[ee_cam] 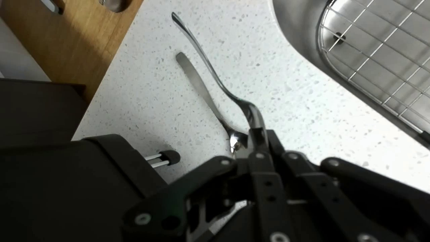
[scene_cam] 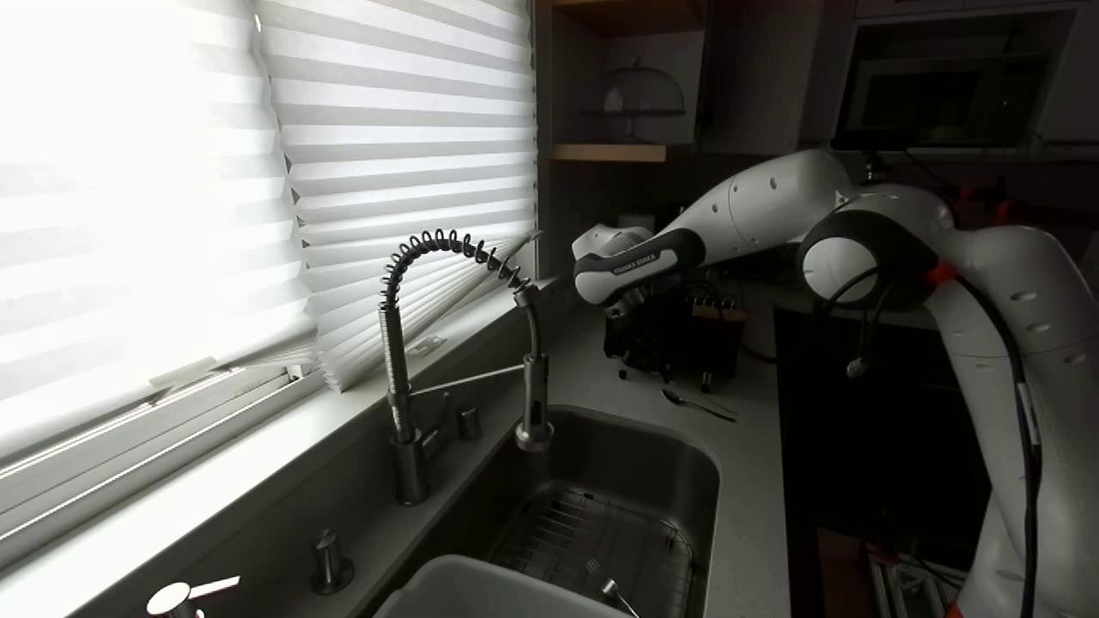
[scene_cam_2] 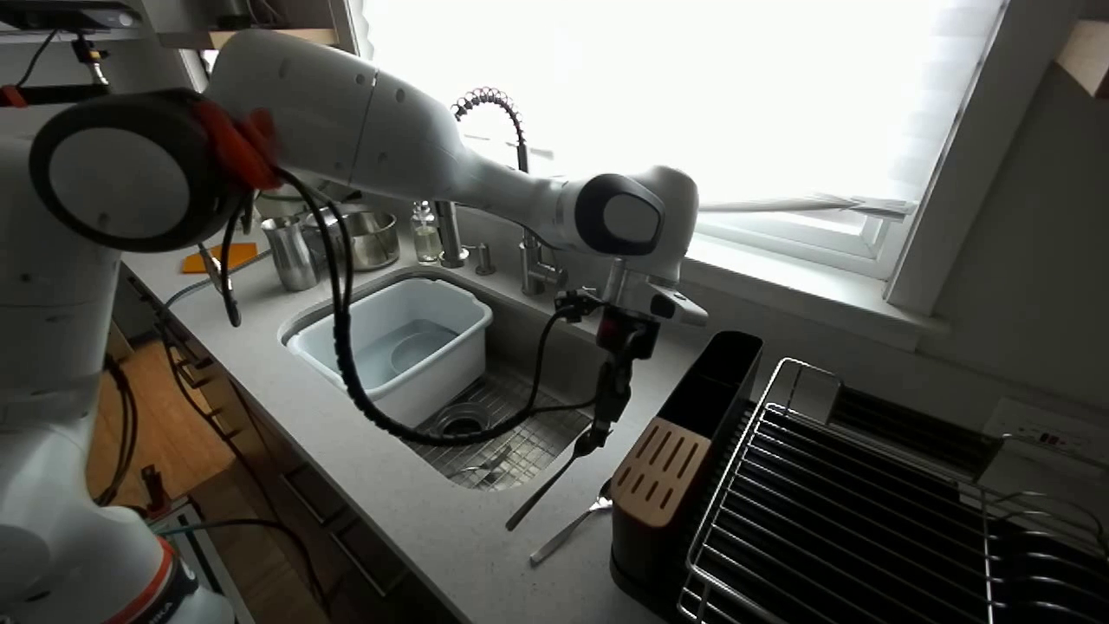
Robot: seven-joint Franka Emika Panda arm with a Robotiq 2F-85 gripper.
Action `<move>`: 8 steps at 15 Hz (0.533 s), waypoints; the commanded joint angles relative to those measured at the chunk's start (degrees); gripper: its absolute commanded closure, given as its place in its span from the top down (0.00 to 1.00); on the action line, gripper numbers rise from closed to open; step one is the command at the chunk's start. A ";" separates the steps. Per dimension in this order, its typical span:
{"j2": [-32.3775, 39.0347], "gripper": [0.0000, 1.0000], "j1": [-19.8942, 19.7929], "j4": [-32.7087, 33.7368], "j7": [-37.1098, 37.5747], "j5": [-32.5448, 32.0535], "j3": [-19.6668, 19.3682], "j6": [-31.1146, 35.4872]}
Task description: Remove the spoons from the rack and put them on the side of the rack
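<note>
The rack is a black boxy holder with a slotted wooden top, standing on the counter right of my gripper [scene_cam_2: 599, 429] in an exterior view [scene_cam_2: 663, 472]. In the wrist view its dark side fills the lower left [ee_cam: 100, 174]. My gripper [ee_cam: 263, 134] is shut on the bowl end of one spoon [ee_cam: 215, 75]; its handle slants down toward the counter's front edge [scene_cam_2: 546, 490]. A second spoon [ee_cam: 200, 84] [scene_cam_2: 567, 533] lies on the counter beside the rack, its bowl partly hidden by the fingers. I cannot tell whether the held spoon touches the counter.
A steel sink [scene_cam: 635, 446] with a wire grid lies beside the spoons. A white tub [scene_cam_2: 442, 373] sits in it. A coiled faucet [scene_cam: 395, 360] rises behind the sink. A wire dish rack [scene_cam_2: 849, 503] stands against the utensil rack's far side.
</note>
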 commanded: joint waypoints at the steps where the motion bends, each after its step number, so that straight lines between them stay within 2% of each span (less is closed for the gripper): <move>1: 3.08 0.01 -0.01 2.29 -0.73 -0.35 -0.43 -1.97; 8: 6.16 0.01 -0.43 4.20 -0.67 0.76 -0.30 -0.79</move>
